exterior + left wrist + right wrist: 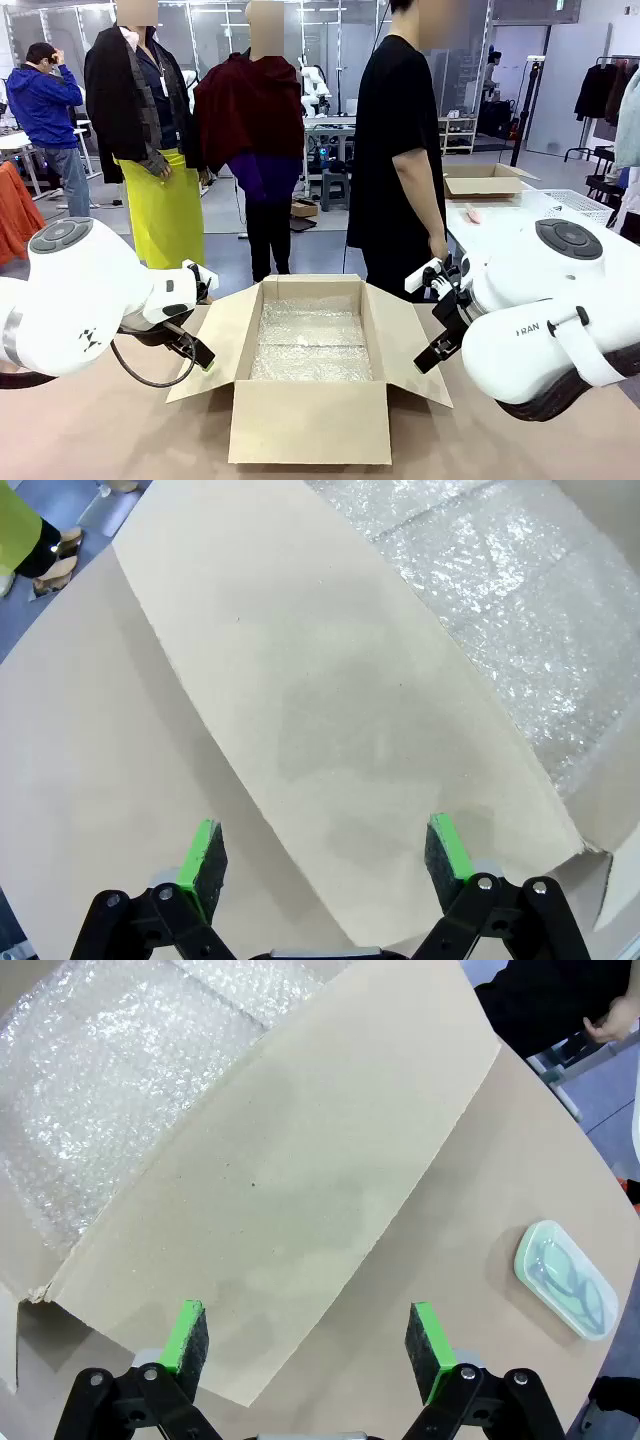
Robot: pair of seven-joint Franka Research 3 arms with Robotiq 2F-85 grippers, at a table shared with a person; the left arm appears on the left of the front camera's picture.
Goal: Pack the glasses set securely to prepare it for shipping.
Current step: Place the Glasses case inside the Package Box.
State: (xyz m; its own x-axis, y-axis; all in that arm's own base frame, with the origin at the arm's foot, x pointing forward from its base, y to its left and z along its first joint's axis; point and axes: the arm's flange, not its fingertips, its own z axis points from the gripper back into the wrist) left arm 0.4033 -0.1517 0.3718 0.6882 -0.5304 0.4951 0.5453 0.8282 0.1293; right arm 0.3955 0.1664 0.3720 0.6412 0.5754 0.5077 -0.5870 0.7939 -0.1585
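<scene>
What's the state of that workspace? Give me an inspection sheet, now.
Surface: brown table, carrying the box.
Job's things: cardboard box open, lined with bubble wrap; mint-green case lying on the table outside it, glasses visible inside.
Clutter: nothing seen.
Grippers: left gripper open, empty, over the left flap; right gripper open, empty, over the right flap.
Cables: black cable looping under the left arm.
Surroundings: person standing at the far side; second open box on a white table behind.
</scene>
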